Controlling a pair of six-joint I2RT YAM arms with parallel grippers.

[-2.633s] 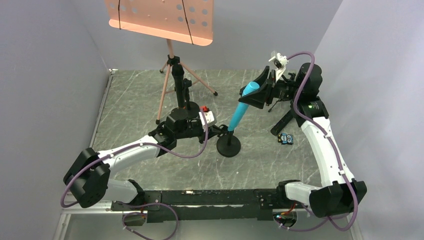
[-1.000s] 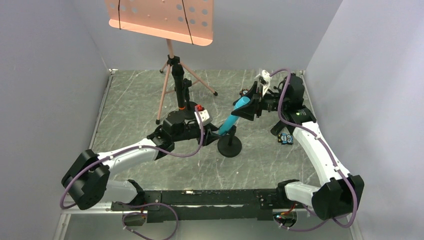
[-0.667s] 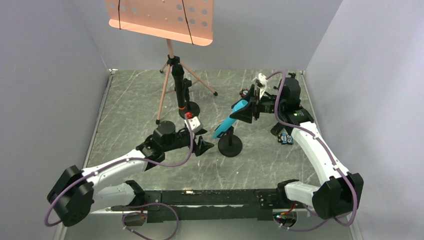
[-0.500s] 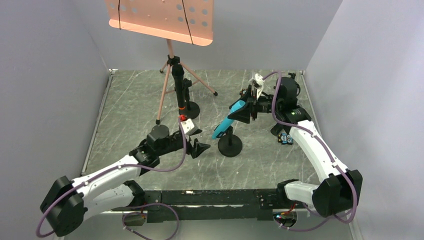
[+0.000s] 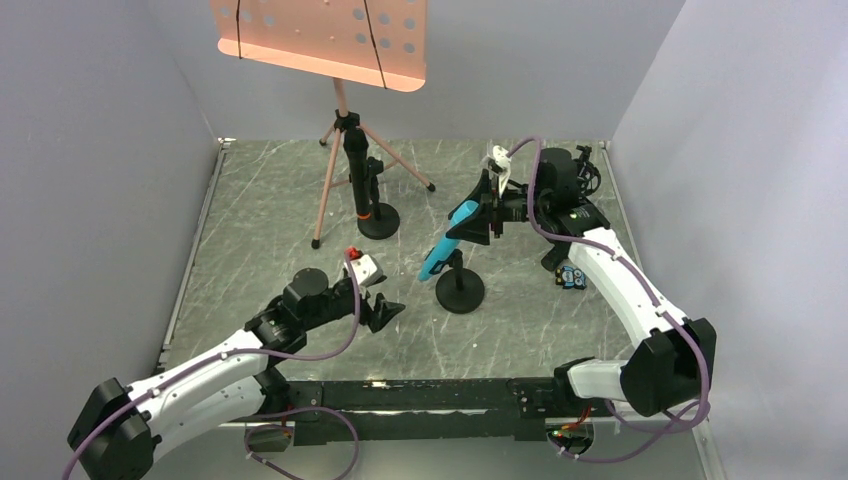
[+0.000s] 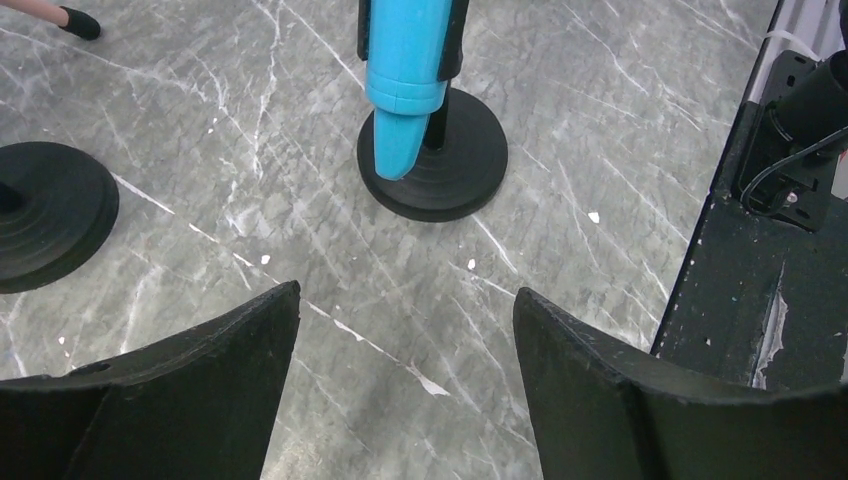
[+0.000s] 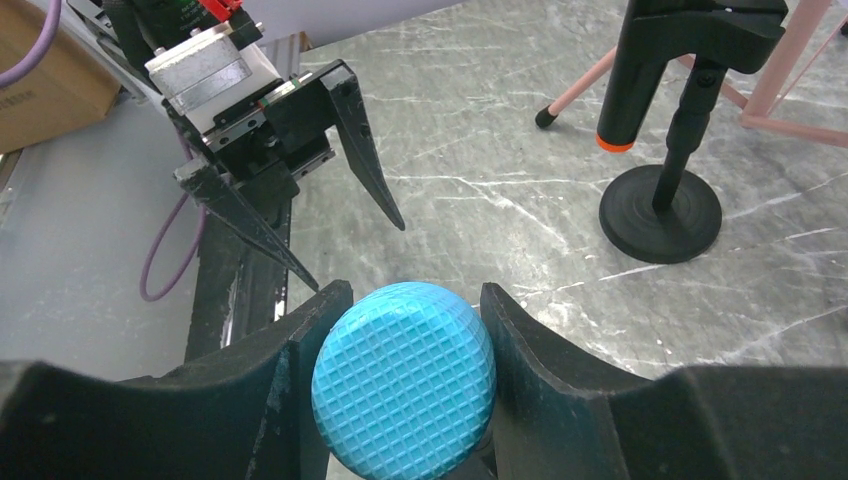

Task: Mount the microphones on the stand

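The cyan-blue microphone (image 5: 447,241) leans steeply over the near microphone stand (image 5: 460,292), its tail hanging above the round base (image 6: 433,165). Its body lies against the black clip (image 6: 456,35). My right gripper (image 5: 484,213) is shut on its mesh head (image 7: 403,380), one finger on each side. The black microphone with the orange ring (image 5: 357,180) stands upright in the far stand (image 5: 378,222), also seen in the right wrist view (image 7: 625,95). My left gripper (image 5: 385,312) hovers open near the front, left of the near stand, with only floor between its fingers (image 6: 200,370).
A pink music stand (image 5: 320,35) on a tripod rises at the back. A small colourful block (image 5: 572,278) and a dark object (image 5: 553,258) lie beside the right arm. The black base rail (image 6: 760,250) runs along the near edge.
My left gripper opened wide near the cyan microphone's tail and drew back toward the near edge. My right gripper shifted left with the microphone, tilting it lower.
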